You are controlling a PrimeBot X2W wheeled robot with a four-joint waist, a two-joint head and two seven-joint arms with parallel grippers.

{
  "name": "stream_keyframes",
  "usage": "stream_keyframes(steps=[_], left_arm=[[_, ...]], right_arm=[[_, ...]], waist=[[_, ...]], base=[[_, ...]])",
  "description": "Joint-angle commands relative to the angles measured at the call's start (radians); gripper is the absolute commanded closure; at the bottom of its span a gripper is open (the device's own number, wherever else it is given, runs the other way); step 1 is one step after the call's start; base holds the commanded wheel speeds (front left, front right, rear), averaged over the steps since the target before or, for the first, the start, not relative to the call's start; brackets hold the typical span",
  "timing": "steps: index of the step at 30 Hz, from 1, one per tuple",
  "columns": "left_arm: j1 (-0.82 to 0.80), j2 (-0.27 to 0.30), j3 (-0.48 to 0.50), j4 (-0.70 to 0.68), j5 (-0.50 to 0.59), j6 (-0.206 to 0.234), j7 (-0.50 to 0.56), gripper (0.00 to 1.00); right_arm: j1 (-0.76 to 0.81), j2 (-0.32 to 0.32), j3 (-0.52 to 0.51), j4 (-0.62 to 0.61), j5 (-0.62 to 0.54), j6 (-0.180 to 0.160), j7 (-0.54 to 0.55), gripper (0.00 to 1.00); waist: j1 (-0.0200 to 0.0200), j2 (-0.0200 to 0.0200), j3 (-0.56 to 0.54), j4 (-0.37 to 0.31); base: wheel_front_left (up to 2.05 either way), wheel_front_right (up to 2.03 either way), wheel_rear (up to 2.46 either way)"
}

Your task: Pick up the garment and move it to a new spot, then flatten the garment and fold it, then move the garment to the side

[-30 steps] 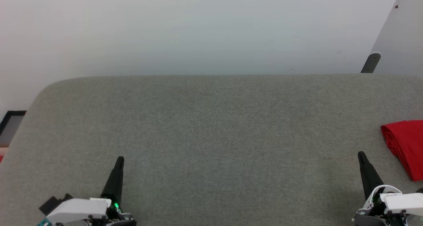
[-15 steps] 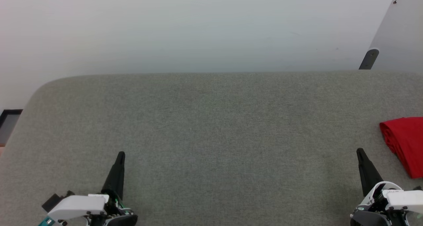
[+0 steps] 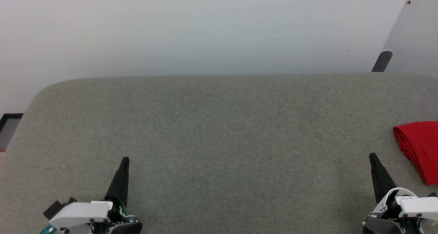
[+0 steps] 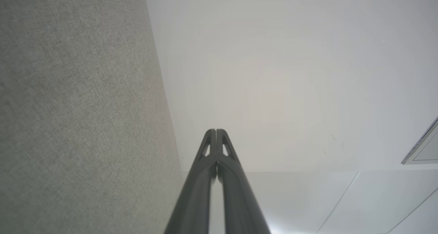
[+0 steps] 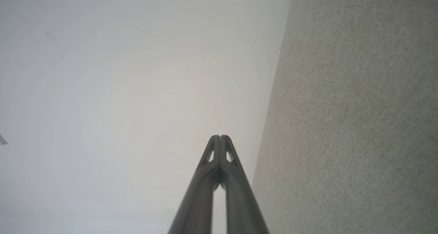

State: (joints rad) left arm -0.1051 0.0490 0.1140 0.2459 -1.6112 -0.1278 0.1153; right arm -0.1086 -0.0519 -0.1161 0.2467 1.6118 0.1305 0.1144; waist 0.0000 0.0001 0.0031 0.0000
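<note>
**Two claws at the near edge, red cloth at the right edge**

A grey fabric-covered bench (image 3: 219, 124) runs across the view, its far left corner rounded, with a pale wall (image 3: 205, 28) behind it. The left claw (image 3: 125, 159) sits at the near edge toward the left corner, its fingers closed into one dark point aimed at the far edge. The right claw (image 3: 372, 156) sits likewise toward the near right corner. Just beyond it, apart from it, a folded plain red cloth (image 3: 419, 143) lies at the right edge.

No text, brand or number readable in any view. One small dark print on the white housing (image 3: 410, 204) of the right gripper (image 3: 372, 156), too tiny and blurred to read.
</note>
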Motion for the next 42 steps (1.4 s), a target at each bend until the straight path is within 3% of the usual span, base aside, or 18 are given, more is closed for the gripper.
stream_keyframes(steps=[1, 42], left_arm=[[-0.011, 0.0, 0.002, 0.001, -0.003, -0.006, 0.001, 1.0], [-0.01, 0.0, 0.002, 0.001, -0.003, -0.006, 0.001, 1.0]], right_arm=[[-0.004, 0.004, 0.003, 0.0, 0.002, 0.0, 0.0, 1.0], [-0.004, 0.004, 0.004, 0.0, 0.002, 0.0, 0.0, 1.0]], waist=[[0.0, -0.0001, 0.0, 0.0], [0.0, -0.0001, 0.0, 0.0]], base=[[0.0, 0.0, 0.0], [0.0, 0.0, 0.0]])
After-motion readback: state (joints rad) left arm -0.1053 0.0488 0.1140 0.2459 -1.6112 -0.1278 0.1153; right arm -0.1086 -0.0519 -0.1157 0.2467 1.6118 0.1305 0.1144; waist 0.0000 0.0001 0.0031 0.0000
